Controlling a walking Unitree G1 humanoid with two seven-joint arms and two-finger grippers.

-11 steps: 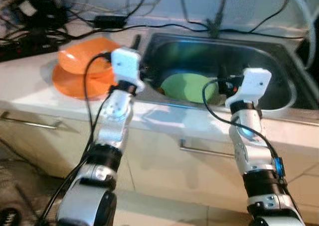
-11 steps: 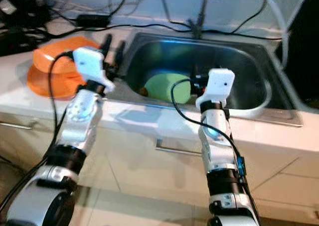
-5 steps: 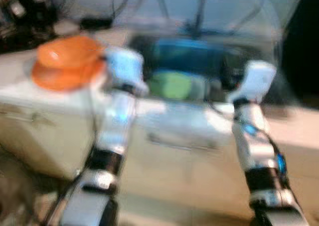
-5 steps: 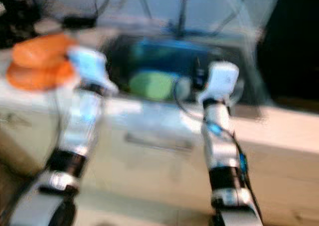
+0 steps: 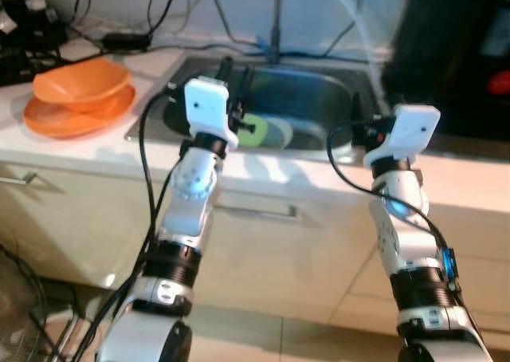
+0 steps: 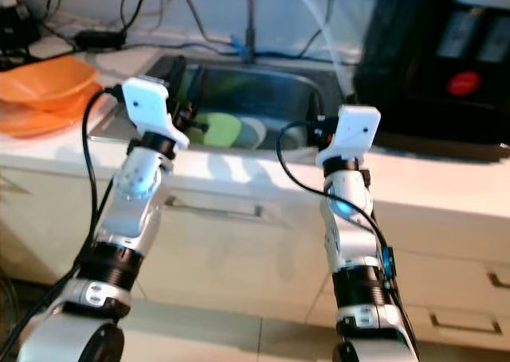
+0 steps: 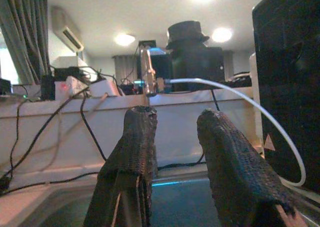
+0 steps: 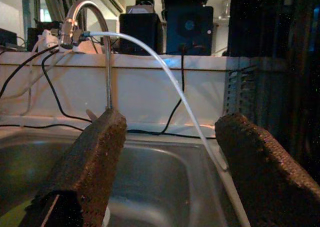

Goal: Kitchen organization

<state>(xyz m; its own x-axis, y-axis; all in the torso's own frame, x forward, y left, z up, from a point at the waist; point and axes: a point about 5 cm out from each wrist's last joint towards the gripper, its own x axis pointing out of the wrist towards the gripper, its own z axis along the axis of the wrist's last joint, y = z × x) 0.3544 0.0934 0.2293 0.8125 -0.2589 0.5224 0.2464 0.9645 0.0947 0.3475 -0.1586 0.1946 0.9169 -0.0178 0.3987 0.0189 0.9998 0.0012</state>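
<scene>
- I am standing at the white cabinet front [image 5: 263, 242], holding both arms up over the front edge of the table [image 5: 96, 151].
- I am holding my left end effector [image 5: 236, 73] at the near left rim of the sink [image 5: 319, 75]; its two black fingers [image 7: 132, 157] are pointing over the basin, parted a moderate way, and gripping nothing.
- I am holding my right end effector [image 8: 167, 172] at the near right rim, its fingers spread wide with nothing between them, looking across the basin toward the tap [image 8: 87, 17] and the clear hose [image 8: 165, 82] running from it.
- The green plate [image 5: 256, 131] is lying flat in the bottom of the sink, just past and below my left fingertips; a paler dish [image 6: 253, 132] seems to be lying beside it, toward my right.
- I am judging the green plate to be the thing to take: it lies forward and down from my left end effector, which is the nearer one, while my right would have to reach across toward the left.
- Being round and flat, the plate has no long axis, so I would need its rim.
- Farther off on my left, the orange bowl [image 5: 80, 79] is sitting on an orange plate [image 5: 76, 116] on the table, close beside the sink.
- Cables [image 5: 119, 39] are trailing along the back wall.
</scene>
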